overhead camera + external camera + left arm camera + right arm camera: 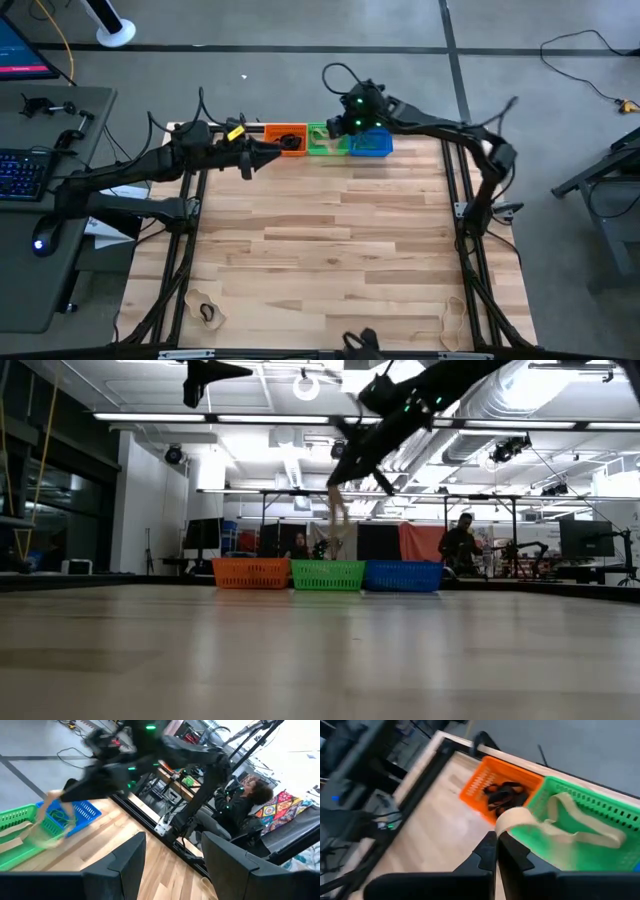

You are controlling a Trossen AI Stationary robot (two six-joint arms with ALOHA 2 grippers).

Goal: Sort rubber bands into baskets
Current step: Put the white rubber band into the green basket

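The orange basket (288, 139), green basket (323, 139) and blue basket (371, 144) stand in a row at the table's far edge. My right gripper (497, 842) is above the green basket (580, 820), shut on a tan rubber band (520, 817). Black bands (502, 795) lie in the orange basket (485, 782). Green bands (60, 815) show in the blue basket (82, 812). My left gripper (172, 852) is open and empty, raised just left of the orange basket. More bands lie near the table's front left (207, 313) and front right (453, 325). My right gripper pinches the tan band's upper end (509, 819) between its two shut fingertips, coming from above and slanting down. The band (339, 510) hangs slack below the fingers, over the green basket (327, 574). Its loop (580, 836) reaches toward the basket's inside.
The table's middle is bare wood (330, 230). Black frame bars run along the left (185, 250) and right (470, 250) sides. People and equipment show in the room beyond the far edge (460, 545).
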